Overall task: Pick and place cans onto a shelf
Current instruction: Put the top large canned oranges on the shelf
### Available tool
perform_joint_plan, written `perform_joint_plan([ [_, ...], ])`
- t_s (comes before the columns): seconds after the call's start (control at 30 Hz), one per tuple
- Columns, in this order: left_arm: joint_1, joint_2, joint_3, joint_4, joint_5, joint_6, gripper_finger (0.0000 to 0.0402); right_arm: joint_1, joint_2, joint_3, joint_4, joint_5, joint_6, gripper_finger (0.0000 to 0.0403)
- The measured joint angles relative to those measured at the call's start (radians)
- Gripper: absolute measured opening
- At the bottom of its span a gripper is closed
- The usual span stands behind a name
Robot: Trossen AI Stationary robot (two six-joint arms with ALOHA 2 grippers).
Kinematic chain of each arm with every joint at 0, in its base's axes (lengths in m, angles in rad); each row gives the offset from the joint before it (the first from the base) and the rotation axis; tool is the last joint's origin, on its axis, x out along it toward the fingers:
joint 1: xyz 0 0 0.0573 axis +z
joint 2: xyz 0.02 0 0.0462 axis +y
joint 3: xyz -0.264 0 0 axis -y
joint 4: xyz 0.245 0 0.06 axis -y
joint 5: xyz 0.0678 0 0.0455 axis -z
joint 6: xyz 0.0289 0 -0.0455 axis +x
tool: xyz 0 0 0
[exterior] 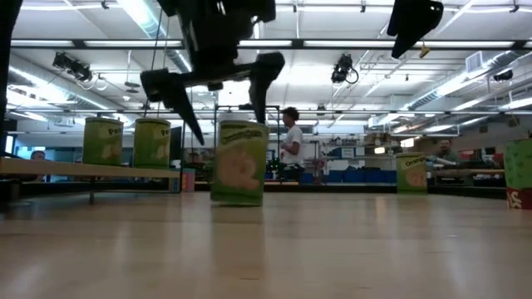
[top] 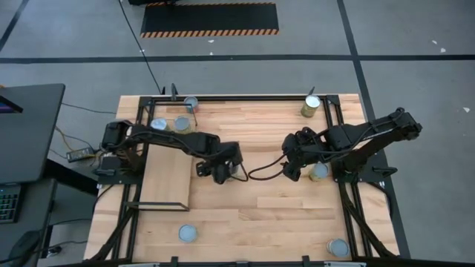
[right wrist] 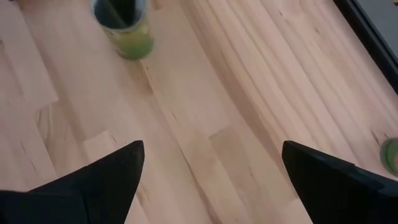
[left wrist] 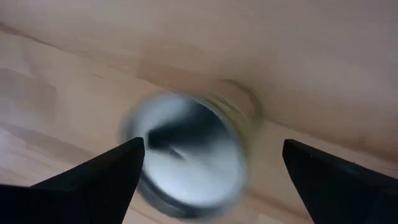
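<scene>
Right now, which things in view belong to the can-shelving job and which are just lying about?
Job: the cans, scattered on the table; the shelf; left pincer, open over one can; right pincer, open, holding nothing.
Not the job: striped floor mat; keyboard; person in the room behind.

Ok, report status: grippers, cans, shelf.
Left gripper open above a can beside the shelf. Right gripper open, empty, mid-table. Two cans on shelf. Nothing obstructing.

A dark desk (top: 30, 130) stands left of the table (top: 282, 208). Hazard-striped mat (top: 210, 20) lies beyond. A person (exterior: 291, 141) stands in the background.
</scene>
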Motion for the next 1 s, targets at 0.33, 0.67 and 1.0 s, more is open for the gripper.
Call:
perform_joint_plan([
  [0.33, -0.02, 0.012, 0.0, 0.097, -0.074, 0.077, 0.0388, 0.0, 0.0, 0.0, 0.032, -0.008, -0.019, 0.0389],
  [0.67, -0.015, 0.02, 0.0, 0.199, -0.052, 0.071, 0.0388, 0.0, 0.0, 0.0, 0.052, -0.008, -0.008, 0.0389],
  [1.0, 0.01, 0.04, 0.0, 0.245, -0.053, 0.024, 0.0388, -0.035, 0.077, -0.144, 0.288, -0.086, -0.261, 0.0389],
])
